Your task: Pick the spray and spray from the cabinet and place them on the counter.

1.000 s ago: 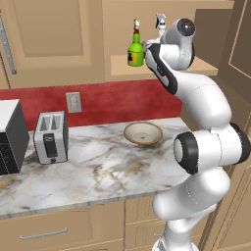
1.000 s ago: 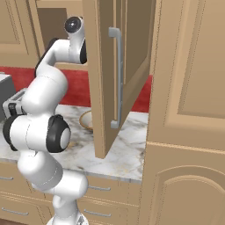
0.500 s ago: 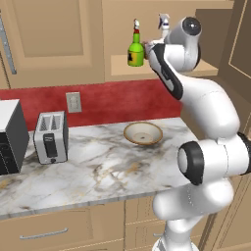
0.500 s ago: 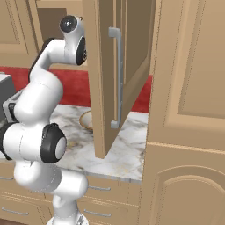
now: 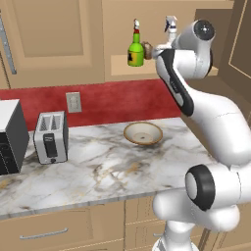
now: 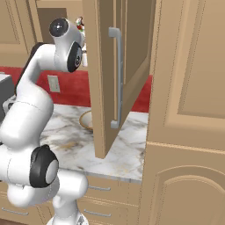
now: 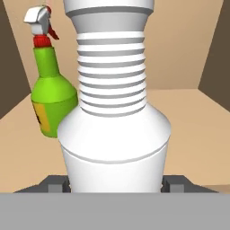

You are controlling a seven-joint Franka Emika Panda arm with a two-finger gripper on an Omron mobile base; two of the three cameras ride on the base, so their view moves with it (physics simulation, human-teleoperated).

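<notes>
The white spray [image 7: 114, 112] is upright and coming off the cabinet shelf [image 7: 197, 130], and my gripper [image 7: 116, 184] is shut on its wide base, one fingertip against each side. In the left base view the white spray [image 5: 170, 23] shows its trigger nozzle just above my wrist. The green spray [image 7: 51, 99], with a yellow label and a red-white top, stands behind and to the left; it is still on the shelf [image 5: 120, 66] as the green spray [image 5: 136, 49]. The cabinet door [image 6: 118, 66] hangs wide open. The marble counter [image 5: 112, 166] lies below.
A small brown lump [image 5: 147, 49] sits between the two bottles. On the counter are a shallow bowl [image 5: 142, 133], a toaster [image 5: 50, 137] and a dark microwave [image 5: 10, 137]. The open door juts out over the counter's right end [image 6: 127, 149].
My arm's elbow has dropped lower. The white spray has shifted slightly right with the hand. The green spray has stayed put.
</notes>
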